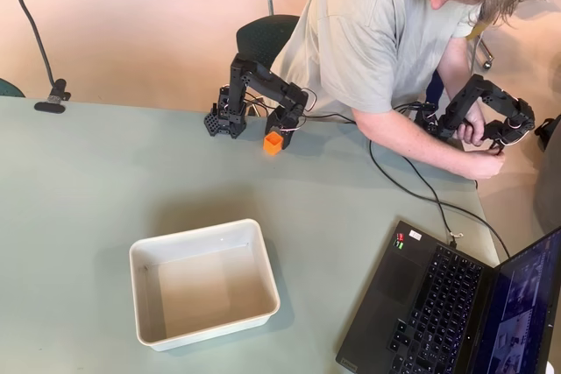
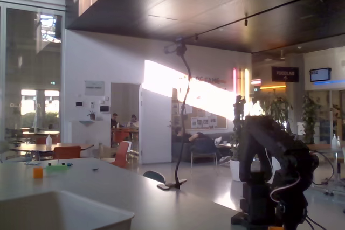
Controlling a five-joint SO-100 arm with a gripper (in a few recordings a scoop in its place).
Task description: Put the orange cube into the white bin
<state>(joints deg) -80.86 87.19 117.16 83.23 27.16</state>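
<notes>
The orange cube point(image 1: 273, 143) sits on the pale green table near its far edge, in front of the black arm's base point(image 1: 228, 118). My gripper point(image 1: 280, 129) points down right over the cube, its tips down around it, just above the table; the jaws are wide open. The white bin point(image 1: 203, 282) stands empty toward the near left, well apart from the cube. In the fixed view the arm point(image 2: 275, 176) is folded low at the right, a sliver of the orange cube point(image 2: 276, 228) shows at the bottom edge beneath it, and the white bin's rim point(image 2: 64, 203) fills the lower left.
An open laptop point(image 1: 447, 304) lies at the near right, with a black cable point(image 1: 421, 183) running across the table to it. A person point(image 1: 386, 32) leans over the far edge. A gooseneck stand point(image 2: 180, 133) is clamped to the table's far edge, at the left.
</notes>
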